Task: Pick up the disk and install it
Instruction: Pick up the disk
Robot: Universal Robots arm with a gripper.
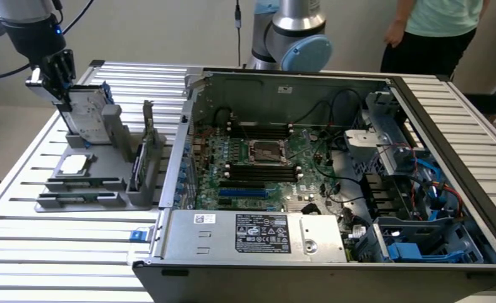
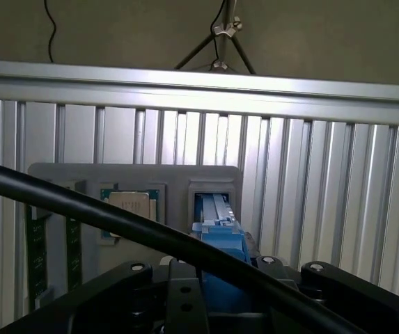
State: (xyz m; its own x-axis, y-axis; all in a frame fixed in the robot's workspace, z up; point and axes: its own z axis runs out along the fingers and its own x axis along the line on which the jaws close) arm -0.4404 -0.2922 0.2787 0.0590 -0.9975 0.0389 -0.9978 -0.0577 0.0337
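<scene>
The disk [image 1: 86, 112], a silver-grey drive in a blue caddy, stands on edge at the back of the grey parts holder [image 1: 96, 189], at the exterior view's left. My gripper [image 1: 55, 81] comes down on its top edge and is shut on it. In the wrist view the blue caddy of the disk [image 2: 220, 233] sits between the black jaws of my gripper [image 2: 216, 282], over the holder's slot [image 2: 214, 195]. I cannot tell whether the disk's lower edge still rests in the slot.
The open computer case [image 1: 332, 170] lies at the exterior view's right, with a motherboard [image 1: 260, 164], a labelled silver box [image 1: 256, 233] and a blue-railed drive bay [image 1: 421, 249]. A small square chip [image 1: 72, 164] and an upright card [image 1: 146, 148] sit on the holder. A person [image 1: 433, 31] stands behind.
</scene>
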